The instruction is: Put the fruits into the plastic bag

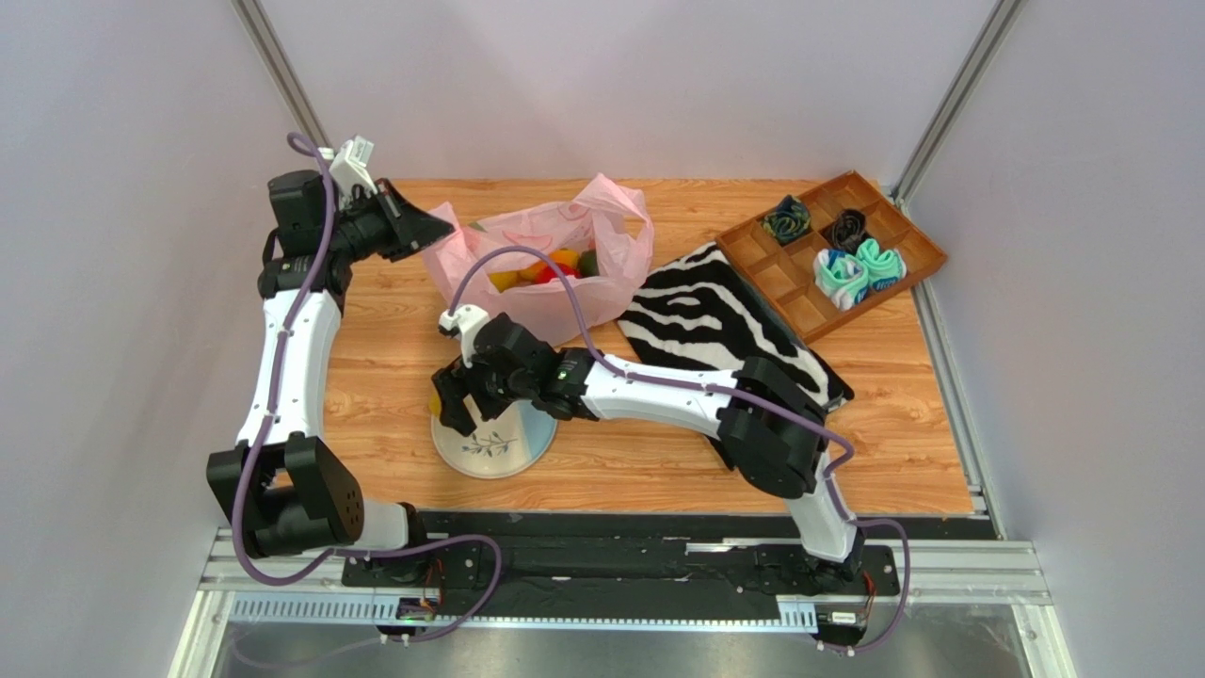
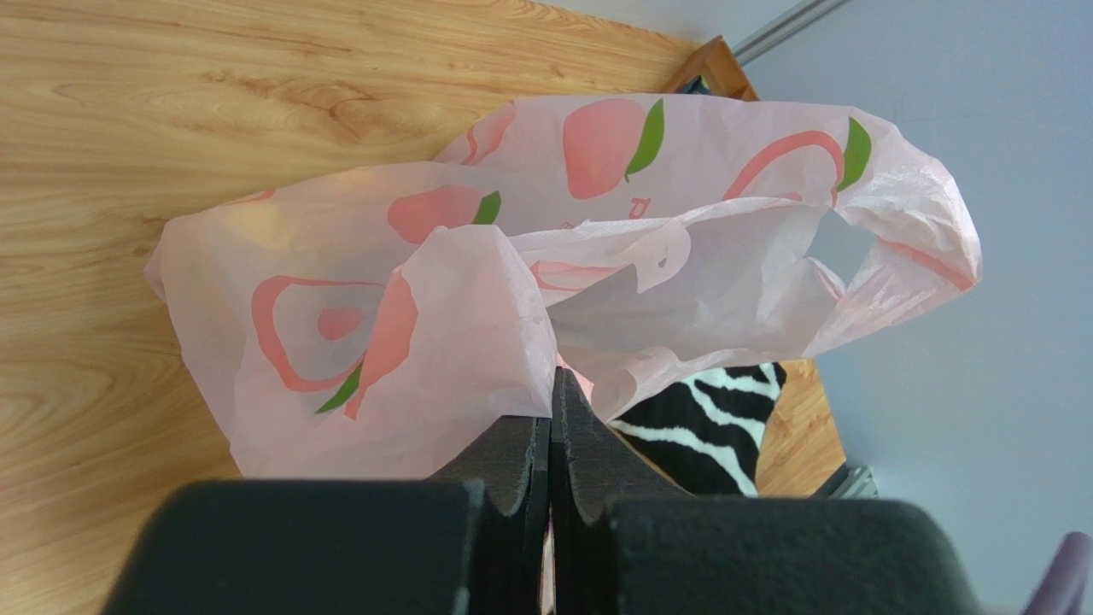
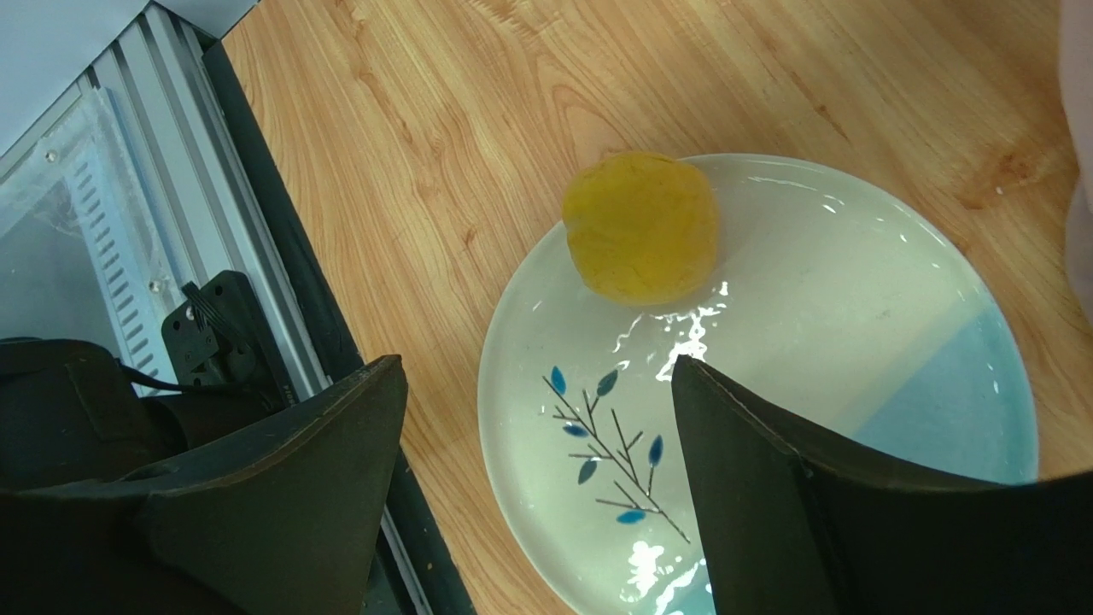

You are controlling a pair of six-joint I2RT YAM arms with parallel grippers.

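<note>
The pink plastic bag [image 1: 601, 233] with peach prints stands at the back middle of the table, its mouth open. Inside it show several fruits: a red one [image 1: 566, 259], an orange-yellow one [image 1: 535, 273] and a green one [image 1: 589, 264]. My left gripper [image 1: 419, 226] is shut on the bag's left edge; in the left wrist view the jaws pinch the pink film [image 2: 488, 320] at the gripper [image 2: 553, 385]. My right gripper [image 3: 533, 372] is open above a plate [image 3: 821, 320], with one yellow lemon [image 3: 639, 228] lying on the plate beyond the fingertips. In the top view that gripper [image 1: 460, 403] hides part of the lemon.
The pale plate [image 1: 498, 449] with a blue twig print sits near the front middle. A zebra-striped cloth [image 1: 722, 318] lies right of the bag. A wooden compartment tray [image 1: 891, 233] with rolled teal and black cloth bundles stands at the back right. The table's near edge and metal rail [image 3: 116, 218] lie beside the plate.
</note>
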